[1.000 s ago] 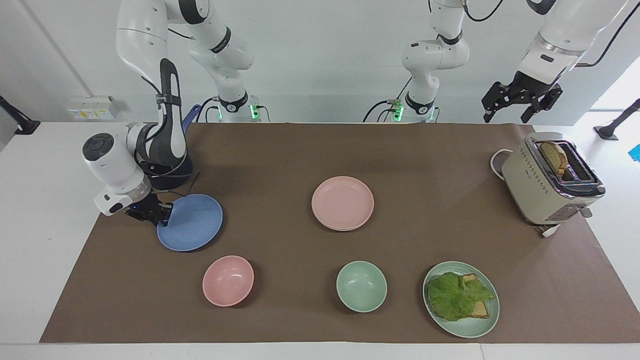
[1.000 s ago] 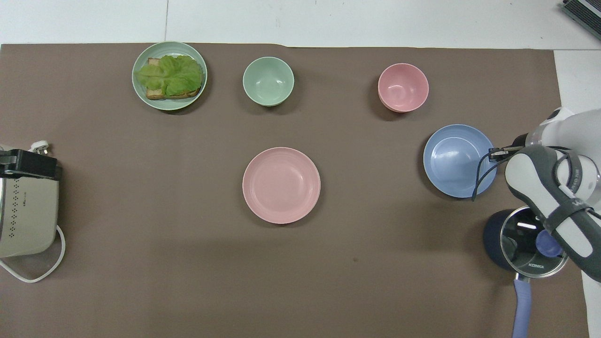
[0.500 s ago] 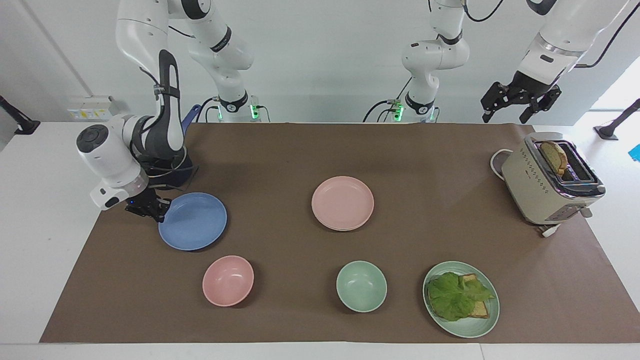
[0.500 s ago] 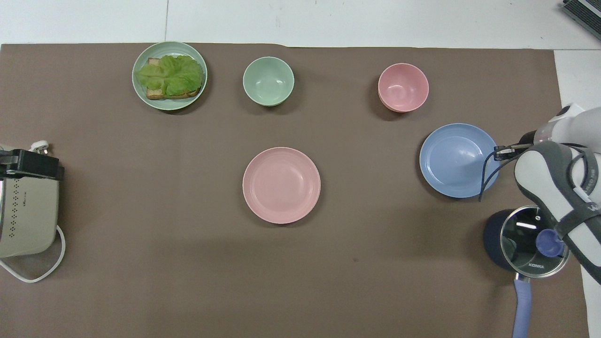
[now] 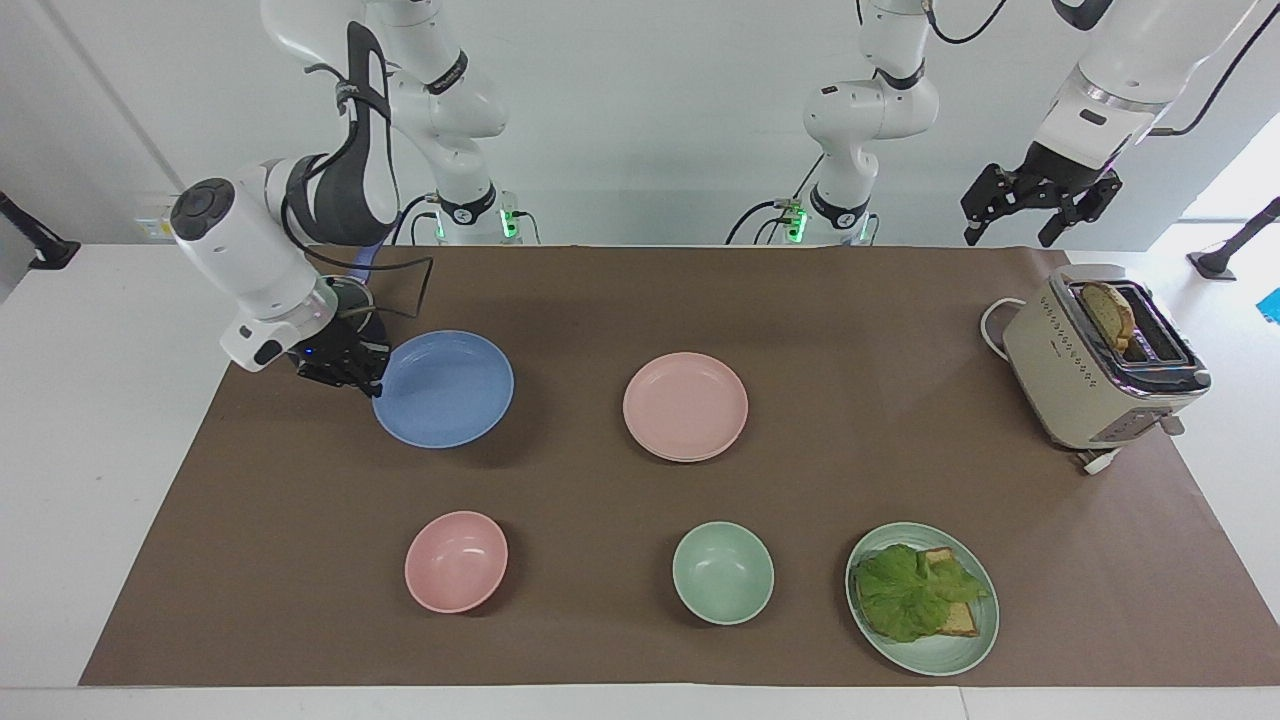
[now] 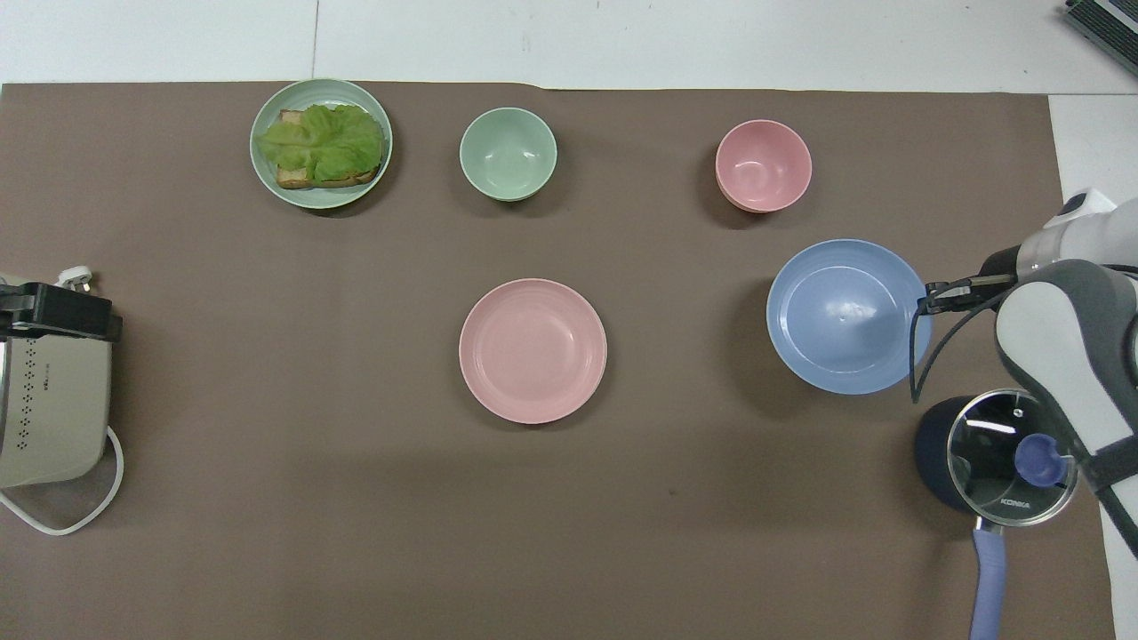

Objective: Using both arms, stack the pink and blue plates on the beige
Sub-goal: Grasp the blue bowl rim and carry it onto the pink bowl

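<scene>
My right gripper [image 5: 362, 374] [image 6: 930, 299] is shut on the rim of the blue plate [image 5: 445, 388] [image 6: 845, 316]. It holds the plate level in the air, over the mat between the saucepan and the pink plate. The pink plate [image 5: 685, 405] [image 6: 532, 350] lies flat at the middle of the mat. A thin second rim shows under its edge in the facing view; I cannot make out the beige plate itself. My left gripper [image 5: 1008, 232] waits open, high over the left arm's end of the table, above the toaster.
A pink bowl [image 5: 456, 560] [image 6: 763, 165], a green bowl [image 5: 722, 572] [image 6: 508, 153] and a green plate [image 5: 960, 650] [image 6: 267, 173] with lettuce and bread line the edge farthest from the robots. A toaster [image 5: 1095, 370] [image 6: 49, 418] and a lidded saucepan [image 6: 996, 453] stand at opposite ends.
My right gripper has lifted the blue plate off the mat and carried it toward the pink plate and the robots. The left arm has hardly moved.
</scene>
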Tool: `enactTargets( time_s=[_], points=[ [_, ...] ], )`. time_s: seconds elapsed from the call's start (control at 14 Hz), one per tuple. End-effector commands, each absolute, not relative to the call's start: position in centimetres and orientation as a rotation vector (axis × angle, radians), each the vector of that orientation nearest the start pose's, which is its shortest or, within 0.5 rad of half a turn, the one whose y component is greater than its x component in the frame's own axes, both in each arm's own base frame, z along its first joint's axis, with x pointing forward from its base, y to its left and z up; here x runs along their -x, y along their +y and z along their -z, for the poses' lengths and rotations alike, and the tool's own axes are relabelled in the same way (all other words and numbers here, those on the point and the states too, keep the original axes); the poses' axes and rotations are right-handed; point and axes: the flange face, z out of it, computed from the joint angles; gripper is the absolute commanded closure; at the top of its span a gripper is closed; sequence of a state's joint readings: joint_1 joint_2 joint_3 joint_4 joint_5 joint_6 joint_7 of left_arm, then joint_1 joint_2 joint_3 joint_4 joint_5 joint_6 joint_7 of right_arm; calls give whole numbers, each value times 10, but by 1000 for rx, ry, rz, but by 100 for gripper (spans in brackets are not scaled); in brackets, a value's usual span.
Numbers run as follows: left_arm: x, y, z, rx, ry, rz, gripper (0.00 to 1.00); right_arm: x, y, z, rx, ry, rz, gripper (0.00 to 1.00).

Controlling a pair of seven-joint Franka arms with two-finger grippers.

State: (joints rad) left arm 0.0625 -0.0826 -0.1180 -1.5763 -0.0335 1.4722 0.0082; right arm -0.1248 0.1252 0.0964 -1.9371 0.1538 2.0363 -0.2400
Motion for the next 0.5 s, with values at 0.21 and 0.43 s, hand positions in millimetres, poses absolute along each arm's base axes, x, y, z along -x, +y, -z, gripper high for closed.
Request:
enactTargets(
  time_s=[0.21, 0.43],
  points=[
    [-511, -31, -661, 3173, 96, -36, 0, -577, 167, -407, 2964, -64, 78, 100],
    [-511, -30, -661, 3173, 93, -36, 0, -573, 233, -382, 2939, 30, 126, 100]
  ],
)
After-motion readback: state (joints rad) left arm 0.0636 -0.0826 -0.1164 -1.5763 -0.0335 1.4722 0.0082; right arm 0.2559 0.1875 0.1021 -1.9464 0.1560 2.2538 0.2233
